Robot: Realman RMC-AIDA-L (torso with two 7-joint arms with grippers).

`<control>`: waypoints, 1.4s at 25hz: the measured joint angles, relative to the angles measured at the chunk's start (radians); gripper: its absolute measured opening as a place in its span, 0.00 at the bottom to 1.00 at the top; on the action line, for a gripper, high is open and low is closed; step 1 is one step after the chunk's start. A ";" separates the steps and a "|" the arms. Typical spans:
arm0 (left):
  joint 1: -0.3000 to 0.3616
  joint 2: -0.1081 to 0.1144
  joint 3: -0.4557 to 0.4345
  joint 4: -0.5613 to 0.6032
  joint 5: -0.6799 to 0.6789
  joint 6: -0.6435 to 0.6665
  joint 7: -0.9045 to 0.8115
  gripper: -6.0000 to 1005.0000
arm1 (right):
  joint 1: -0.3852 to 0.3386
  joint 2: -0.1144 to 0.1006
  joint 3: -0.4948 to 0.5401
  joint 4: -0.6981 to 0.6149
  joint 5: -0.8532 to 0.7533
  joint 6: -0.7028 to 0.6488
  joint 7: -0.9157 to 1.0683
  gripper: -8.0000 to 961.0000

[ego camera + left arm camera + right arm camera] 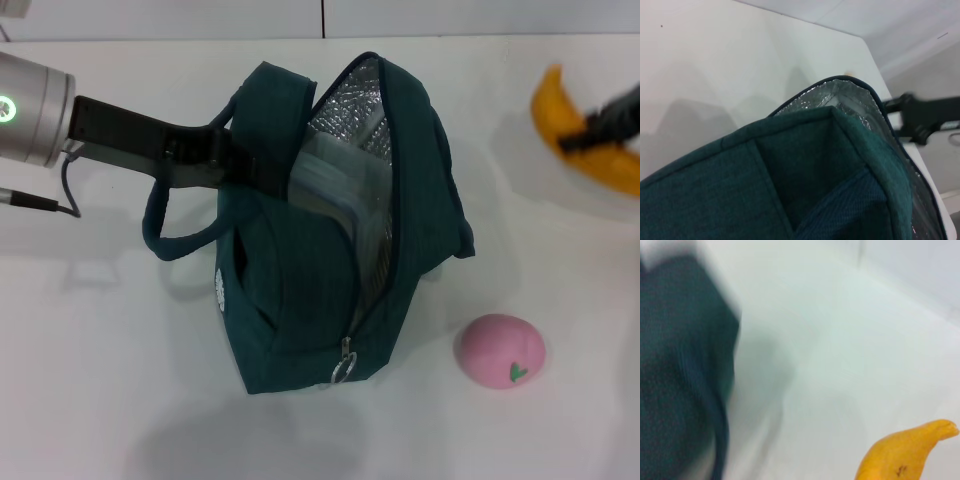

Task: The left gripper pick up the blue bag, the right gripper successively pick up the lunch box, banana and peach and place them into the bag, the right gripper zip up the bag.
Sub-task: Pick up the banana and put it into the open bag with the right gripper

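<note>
With the clear lunch box (325,185) bagged, the black right gripper (600,125) clamps the curved yellow banana (585,125), next carrying it into the teal fabric bag (330,290), held open by the left gripper (235,165), its fingers closed on the rim.

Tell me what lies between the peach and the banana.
Only bare white table: in the head view, nothing sits between the peach and the banana.

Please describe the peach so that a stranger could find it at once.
Start at the big open blue bag standing mid-table. Beside its zipper end, toward the robot's right, the peach lies alone on the white table. It is round and pink with a tiny green leaf mark, unlike the long yellow-orange banana.
</note>
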 joint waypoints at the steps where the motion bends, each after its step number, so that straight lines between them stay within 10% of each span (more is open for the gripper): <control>1: 0.000 0.000 0.000 0.000 0.000 0.000 0.000 0.04 | -0.011 -0.002 0.050 -0.028 0.056 -0.025 -0.001 0.46; 7: -0.002 -0.001 0.000 0.001 0.000 0.002 -0.002 0.04 | -0.100 -0.033 0.138 -0.068 0.661 -0.202 -0.041 0.47; 14: -0.006 -0.004 0.000 0.004 0.000 0.003 -0.005 0.04 | -0.125 0.008 0.106 0.144 1.134 -0.367 -0.213 0.47; 19: -0.009 -0.007 0.001 0.002 -0.020 0.005 -0.007 0.04 | -0.107 0.055 0.052 0.300 1.176 -0.381 -0.366 0.48; 35: 0.000 -0.005 0.003 -0.014 -0.045 0.005 0.000 0.04 | -0.047 0.066 -0.093 0.638 1.212 -0.309 -0.562 0.49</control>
